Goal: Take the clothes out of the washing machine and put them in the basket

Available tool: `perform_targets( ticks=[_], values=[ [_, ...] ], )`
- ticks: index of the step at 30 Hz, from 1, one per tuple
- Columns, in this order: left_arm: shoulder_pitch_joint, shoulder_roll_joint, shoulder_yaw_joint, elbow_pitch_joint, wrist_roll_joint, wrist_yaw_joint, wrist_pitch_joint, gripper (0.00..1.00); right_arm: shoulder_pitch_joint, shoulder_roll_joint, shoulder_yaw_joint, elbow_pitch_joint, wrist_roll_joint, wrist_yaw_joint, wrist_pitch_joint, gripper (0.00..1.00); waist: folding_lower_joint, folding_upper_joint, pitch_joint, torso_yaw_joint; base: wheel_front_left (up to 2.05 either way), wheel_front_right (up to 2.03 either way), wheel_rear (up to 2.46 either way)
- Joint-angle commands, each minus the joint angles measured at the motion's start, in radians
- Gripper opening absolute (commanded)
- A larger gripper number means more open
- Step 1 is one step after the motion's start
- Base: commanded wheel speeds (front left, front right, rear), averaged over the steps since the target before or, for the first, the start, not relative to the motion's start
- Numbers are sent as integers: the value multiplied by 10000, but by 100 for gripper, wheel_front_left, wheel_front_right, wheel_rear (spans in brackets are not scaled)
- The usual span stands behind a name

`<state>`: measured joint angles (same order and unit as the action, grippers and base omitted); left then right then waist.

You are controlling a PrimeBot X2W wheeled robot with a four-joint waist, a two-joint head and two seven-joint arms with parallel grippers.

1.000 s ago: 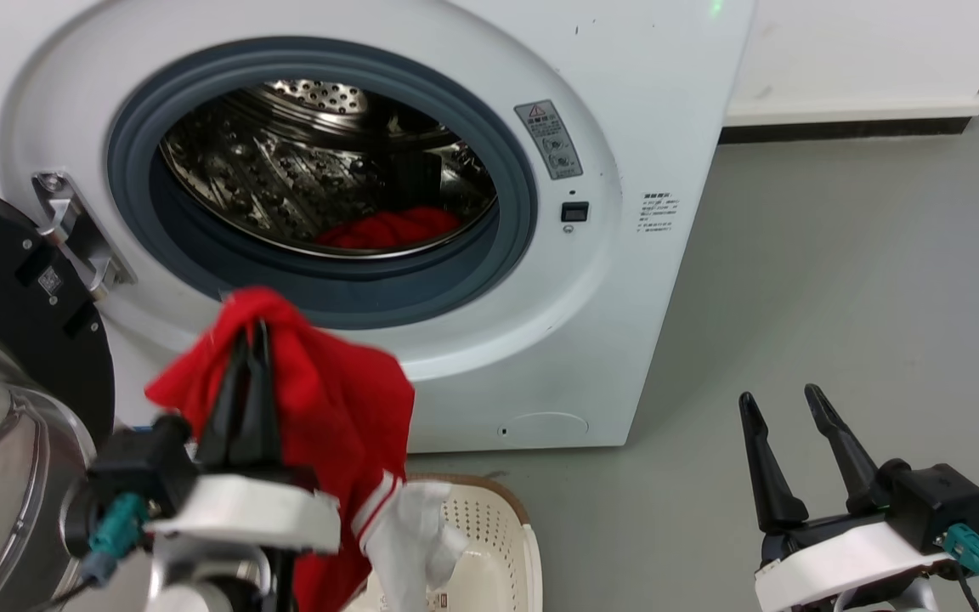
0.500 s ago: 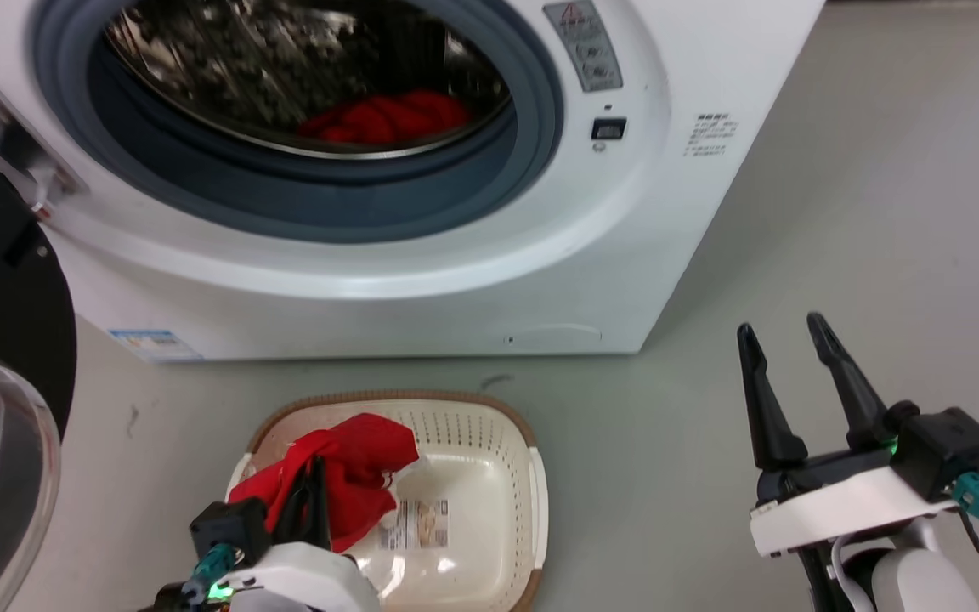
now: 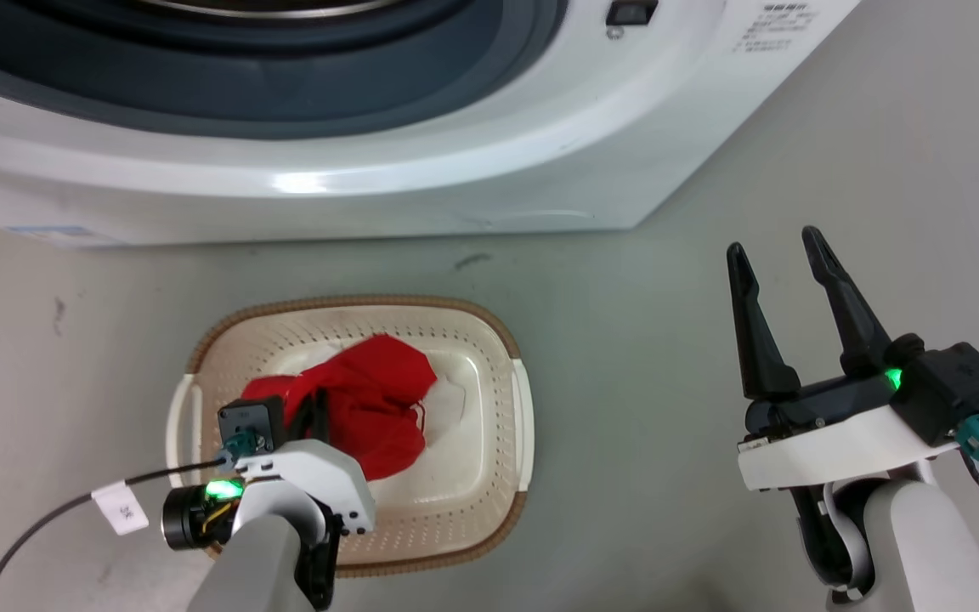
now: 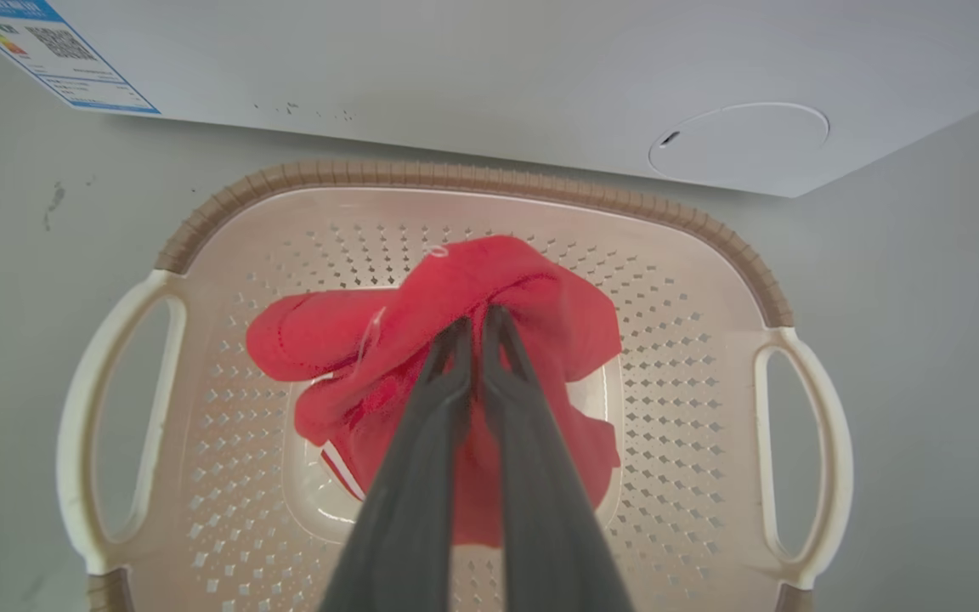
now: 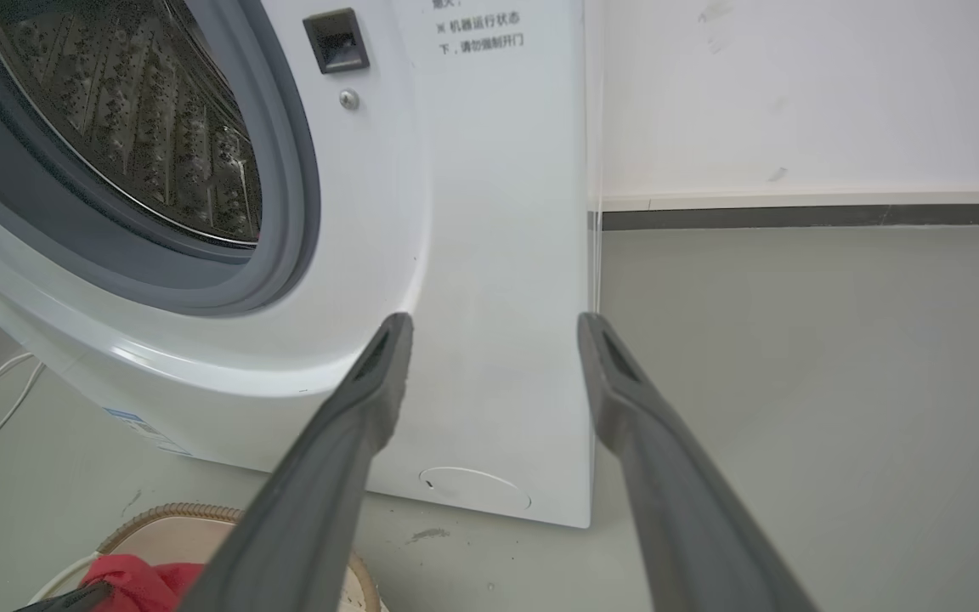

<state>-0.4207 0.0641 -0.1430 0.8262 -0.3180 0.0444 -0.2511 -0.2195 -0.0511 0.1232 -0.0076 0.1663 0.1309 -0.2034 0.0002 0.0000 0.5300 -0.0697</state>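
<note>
Left gripper point(image 4: 477, 321): fingers pressed together, pinching one red garment point(image 4: 540, 289). A second ago it was held up before the porthole; now it is lowered inside the basket point(image 3: 353, 303).
Pale white piece point(image 3: 453, 396): one, under the red cloth on the basket bottom.
Basket: one, two side handles, on the grey floor point(image 3: 795, 127) just before the machine.
Right gripper point(image 3: 773, 239): fingers spread wide, empty, unchanged.
Washing machine point(image 3: 455, 170): one; the head camera has tipped down since.
Blue-edged label point(image 4: 48, 51) with QR code, print too small to read.
Beside the latch socket point(image 5: 336, 40), Chinese print including "请勿强制开门".
</note>
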Motion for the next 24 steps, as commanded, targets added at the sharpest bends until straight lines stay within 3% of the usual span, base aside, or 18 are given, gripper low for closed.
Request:
perform_targets(
  ticks=[1,14,24],
  values=[
    [-358,86,35,398,69,33,-88,0,-231,15,33,-1,39,-3,-94,100,-2,0,691,-319,0,0,0],
    [-2301,156,321,3242,-12,76,-151,0,-809,17,308,253,187,-3,-370,100,-2,0,2012,-619,0,0,0],
    [-2520,180,220,4304,-39,-6,-127,0,-987,15,361,600,255,-3,-525,100,-2,0,2014,-679,0,0,0]
  ],
)
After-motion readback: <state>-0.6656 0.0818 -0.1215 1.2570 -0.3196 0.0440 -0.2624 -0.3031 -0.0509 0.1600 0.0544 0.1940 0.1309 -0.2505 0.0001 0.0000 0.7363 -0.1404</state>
